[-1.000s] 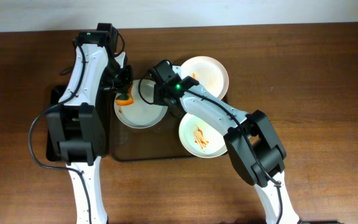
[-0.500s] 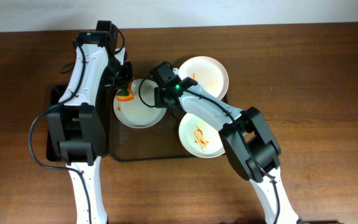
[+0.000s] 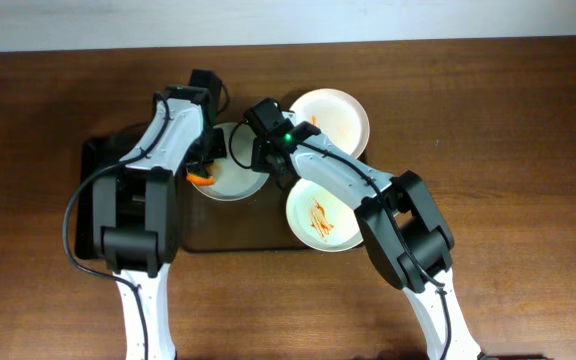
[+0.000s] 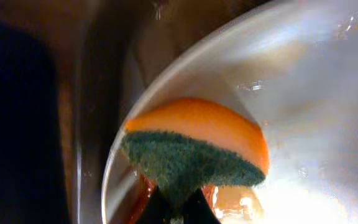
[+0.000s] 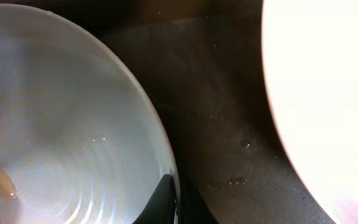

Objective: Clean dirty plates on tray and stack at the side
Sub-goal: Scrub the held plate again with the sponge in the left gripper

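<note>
Left end effector (image 4: 178,210) clamps an orange sponge (image 4: 194,155) on a plate (image 4: 316,93); right end effector (image 5: 165,202) pinches its rim.

This looks like a robotics lab staged for a dishwashing trial. Two white-and-black robot arms (image 3: 138,215) reach in from the near edge of a dark wood-grain bench (image 3: 528,150), with a plain pale wall (image 3: 368,20) behind. The kitchen things are few: a brown tray (image 3: 228,235) with three white plates (image 3: 340,112), some streaked orange-red, an orange-and-green sponge (image 4: 197,146), and a black tray (image 3: 90,160) beside it.
</note>
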`<action>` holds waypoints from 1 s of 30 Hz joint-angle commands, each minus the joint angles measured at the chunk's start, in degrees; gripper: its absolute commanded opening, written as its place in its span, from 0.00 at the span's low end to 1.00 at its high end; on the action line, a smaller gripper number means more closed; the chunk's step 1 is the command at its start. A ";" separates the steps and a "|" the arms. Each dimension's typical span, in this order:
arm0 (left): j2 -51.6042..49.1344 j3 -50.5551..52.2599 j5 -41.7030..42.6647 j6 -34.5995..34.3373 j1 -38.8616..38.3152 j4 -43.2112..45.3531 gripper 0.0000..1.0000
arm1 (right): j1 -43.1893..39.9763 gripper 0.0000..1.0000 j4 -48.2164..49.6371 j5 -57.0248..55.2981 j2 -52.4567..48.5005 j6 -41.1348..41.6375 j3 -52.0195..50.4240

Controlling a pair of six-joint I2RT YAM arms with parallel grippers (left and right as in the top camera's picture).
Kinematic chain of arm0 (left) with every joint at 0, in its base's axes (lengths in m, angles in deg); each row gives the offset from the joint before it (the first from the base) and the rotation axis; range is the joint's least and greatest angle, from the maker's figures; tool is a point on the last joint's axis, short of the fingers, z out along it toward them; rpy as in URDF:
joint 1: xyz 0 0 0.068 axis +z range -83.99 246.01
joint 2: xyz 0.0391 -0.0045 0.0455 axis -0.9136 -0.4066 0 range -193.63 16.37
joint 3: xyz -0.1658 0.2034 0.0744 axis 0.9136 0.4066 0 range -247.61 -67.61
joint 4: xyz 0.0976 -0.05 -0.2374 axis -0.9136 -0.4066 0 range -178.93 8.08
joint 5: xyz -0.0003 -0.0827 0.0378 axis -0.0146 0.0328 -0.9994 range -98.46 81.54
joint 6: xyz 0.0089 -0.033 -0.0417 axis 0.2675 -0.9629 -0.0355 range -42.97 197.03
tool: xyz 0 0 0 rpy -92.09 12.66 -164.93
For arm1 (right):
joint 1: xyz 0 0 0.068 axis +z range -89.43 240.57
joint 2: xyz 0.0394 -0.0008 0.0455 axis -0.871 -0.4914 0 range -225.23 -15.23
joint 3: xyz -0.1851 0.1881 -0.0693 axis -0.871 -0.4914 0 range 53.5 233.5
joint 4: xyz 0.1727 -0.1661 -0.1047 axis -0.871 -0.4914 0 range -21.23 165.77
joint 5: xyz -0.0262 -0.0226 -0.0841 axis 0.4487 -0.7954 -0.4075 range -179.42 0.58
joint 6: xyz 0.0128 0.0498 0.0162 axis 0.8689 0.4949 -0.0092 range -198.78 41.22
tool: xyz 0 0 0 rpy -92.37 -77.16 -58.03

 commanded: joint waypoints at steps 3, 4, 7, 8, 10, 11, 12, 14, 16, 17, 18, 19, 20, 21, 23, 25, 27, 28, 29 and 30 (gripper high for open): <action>-3.74 8.48 -11.41 -4.79 -0.50 13.20 0.00 | -0.96 0.04 -1.51 -2.23 -1.77 0.50 -1.25; -3.67 8.39 -11.41 -4.76 -0.50 13.92 0.00 | -0.96 0.04 -1.51 -2.23 -1.84 0.50 -1.25; -3.43 6.49 -11.13 -2.67 -0.55 13.79 0.00 | -0.96 0.04 -1.49 -2.21 -2.14 0.50 -1.25; -3.32 5.77 -10.05 -0.59 -0.76 13.77 0.00 | -0.96 0.04 -1.49 -2.21 -2.14 0.50 -1.25; -3.23 4.44 -5.97 5.09 -1.40 13.99 0.00 | -0.96 0.04 -1.49 -2.21 -2.16 0.50 -1.25; -3.23 4.11 -2.80 9.75 -1.79 14.95 0.00 | -0.96 0.04 -1.51 -2.21 -2.16 0.46 -1.25; -3.23 4.07 1.20 14.78 -2.14 16.15 0.00 | -0.96 0.04 -1.49 -2.08 -2.16 0.04 -1.25; -3.23 4.07 8.85 22.86 -2.34 17.68 0.00 | -0.96 0.04 -1.49 -1.92 -2.16 -0.61 -1.25; -3.23 4.07 12.24 26.01 -2.34 18.60 0.00 | -0.96 0.04 -1.49 -1.68 -2.16 -0.61 -1.25; -3.23 4.07 12.26 25.94 -2.32 18.86 0.00 | -0.96 0.04 -1.49 -1.57 -2.16 -0.79 -1.25; -3.23 4.02 12.24 25.09 -2.32 18.84 0.00 | -0.96 0.04 -1.49 -1.55 -2.16 -0.79 -1.25; -3.19 3.61 12.24 23.26 -2.21 18.36 0.00 | -0.96 0.04 -1.49 -1.55 -2.16 -0.79 -1.25; -3.13 1.99 12.24 20.81 -1.99 16.63 0.00 | -0.96 0.04 -1.49 -1.36 -2.16 -0.81 -1.25; -3.04 -0.55 12.26 19.08 -1.84 14.25 0.00 | -0.96 0.04 -1.49 -0.94 -2.16 -0.81 -1.25; -3.02 -6.51 12.24 17.14 -1.77 9.18 0.00 | -0.96 0.04 -1.70 -0.72 -2.16 -0.81 -1.25; -3.02 -18.62 12.26 16.57 -1.77 -1.29 0.00 | -0.98 0.04 -2.38 0.68 -2.14 -0.98 -1.22; -3.02 -28.72 12.37 15.47 -1.77 -10.12 0.00 | -1.11 0.04 -3.74 3.02 -2.03 -1.03 -1.22; -3.02 -34.60 12.50 15.50 -1.77 -15.17 0.00 | -1.31 0.04 -4.07 4.42 -1.90 -2.12 -1.20; -3.02 -38.49 12.46 15.52 -1.70 -18.38 0.00 | -1.53 0.04 -4.04 6.49 -1.81 -4.26 -1.07; -3.02 -42.14 12.41 15.54 -1.53 -21.27 0.01 | -1.79 0.06 -4.09 8.44 -1.70 -5.77 -0.96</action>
